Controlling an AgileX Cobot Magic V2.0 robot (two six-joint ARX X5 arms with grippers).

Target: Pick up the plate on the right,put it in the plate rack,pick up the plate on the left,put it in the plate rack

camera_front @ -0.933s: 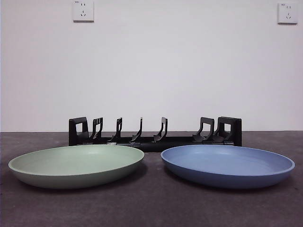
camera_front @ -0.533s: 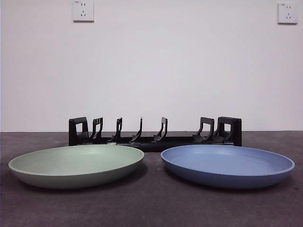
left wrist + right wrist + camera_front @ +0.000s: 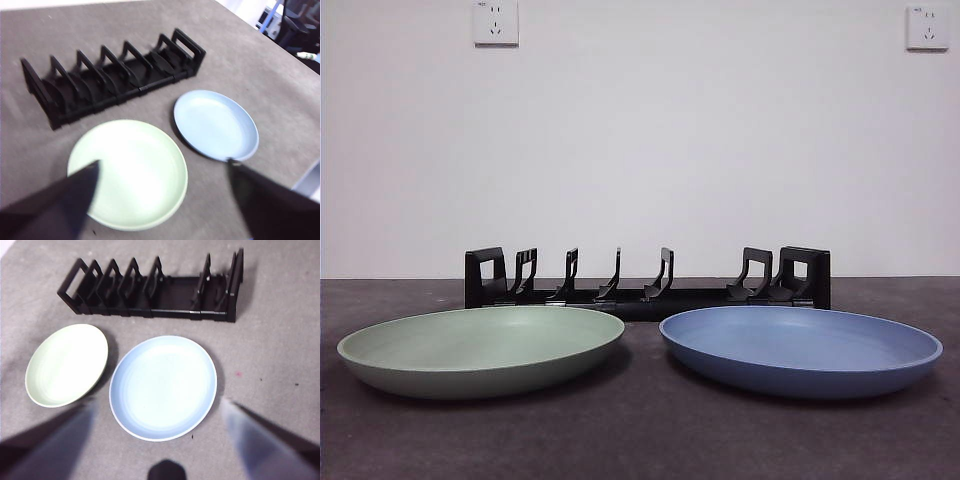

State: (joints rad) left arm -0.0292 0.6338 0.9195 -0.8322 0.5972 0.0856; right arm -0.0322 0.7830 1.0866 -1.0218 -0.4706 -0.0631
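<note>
A blue plate lies flat on the right of the table, and a pale green plate lies flat on the left. Behind them stands the black plate rack, with nothing in its slots. My right gripper hovers high above the blue plate, jaws wide open and blurred. High over the green plate is my left gripper, also open and holding nothing. The blue plate and the rack lie beyond it. Neither arm shows in the front view.
The table is dark grey felt in front of a white wall with two sockets. The table's edge and a chair show in the left wrist view.
</note>
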